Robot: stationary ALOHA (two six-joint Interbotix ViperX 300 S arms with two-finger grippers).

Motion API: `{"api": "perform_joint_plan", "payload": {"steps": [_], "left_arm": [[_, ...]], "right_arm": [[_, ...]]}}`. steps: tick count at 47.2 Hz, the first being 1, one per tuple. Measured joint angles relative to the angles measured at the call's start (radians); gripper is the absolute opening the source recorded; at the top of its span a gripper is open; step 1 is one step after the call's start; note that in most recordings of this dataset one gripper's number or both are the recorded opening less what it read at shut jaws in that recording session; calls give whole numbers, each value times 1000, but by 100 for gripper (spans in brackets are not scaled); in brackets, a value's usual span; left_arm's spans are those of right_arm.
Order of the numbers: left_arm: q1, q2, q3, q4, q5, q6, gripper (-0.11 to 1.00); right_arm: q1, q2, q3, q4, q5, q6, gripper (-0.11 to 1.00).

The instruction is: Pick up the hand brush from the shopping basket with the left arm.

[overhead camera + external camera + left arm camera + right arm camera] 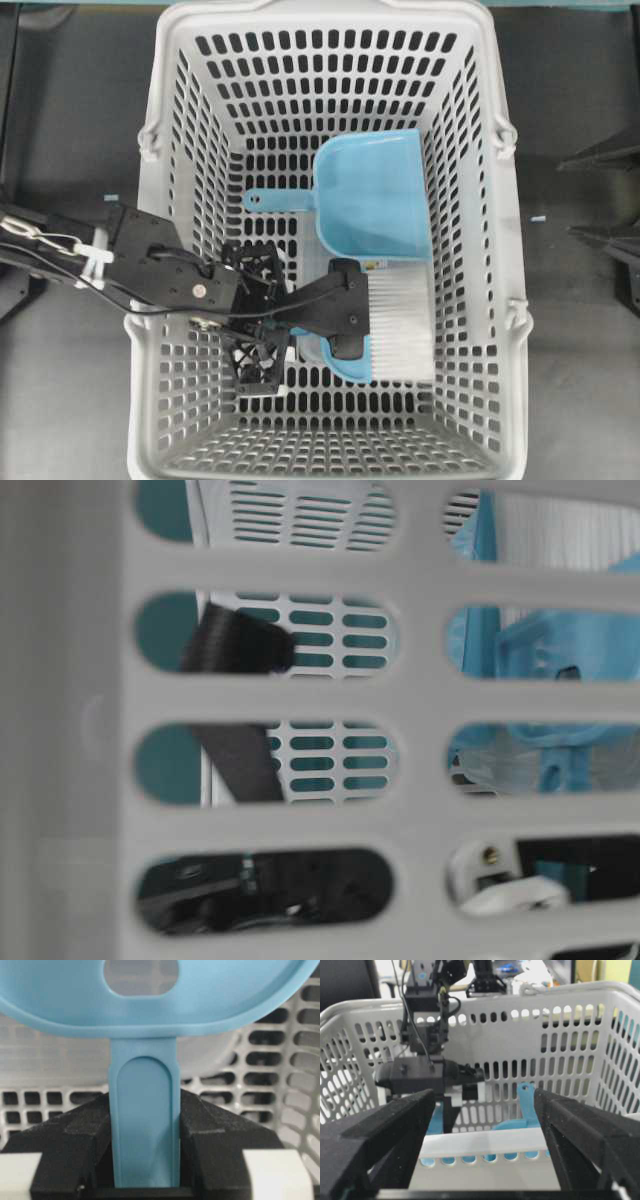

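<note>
The light-blue hand brush (pixel 400 325), with its wide band of white bristles, is inside the light-grey shopping basket (pixel 150 200), at the lower right of its floor. My left gripper (pixel 345 312) reaches into the basket from the left and is shut on the brush. In the left wrist view both black fingers (pixel 75 1135) press on the thin blue handle (pixel 144 1125), and the rounded body with a hole fills the top. My right gripper (pixel 484 1100) is open and empty outside the basket, facing its near wall (pixel 485 1142).
A light-blue dustpan (pixel 375 195) lies in the basket just behind the brush, with its handle pointing left. It also shows in the right wrist view (pixel 525 1100). The slotted basket walls enclose the left gripper on all sides. Dark tabletop (pixel 60 120) surrounds the basket.
</note>
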State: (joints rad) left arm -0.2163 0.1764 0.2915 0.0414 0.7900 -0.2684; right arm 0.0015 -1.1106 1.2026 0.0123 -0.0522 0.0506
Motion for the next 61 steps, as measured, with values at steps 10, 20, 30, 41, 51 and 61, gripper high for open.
{"api": "perform_joint_plan", "payload": {"steps": [10, 20, 30, 41, 51, 61], "left_arm": [[-28, -77, -80, 2, 101, 6, 24], [-26, -140, -268, 0, 337, 25, 24], [-3, -167, -411, 0, 457, 41, 24], [9, -169, -425, 2, 466, 41, 24], [11, -169, -413, 0, 465, 41, 24], [11, -169, -413, 0, 465, 43, 24]], "right_arm": [[0, -2, 0, 0, 0, 0, 76], [0, 0, 0, 0, 2, 0, 76], [0, -2, 0, 0, 0, 3, 76], [0, -2, 0, 0, 0, 5, 76], [0, -2, 0, 0, 0, 5, 76], [0, -11, 0, -2, 0, 5, 76]]}}
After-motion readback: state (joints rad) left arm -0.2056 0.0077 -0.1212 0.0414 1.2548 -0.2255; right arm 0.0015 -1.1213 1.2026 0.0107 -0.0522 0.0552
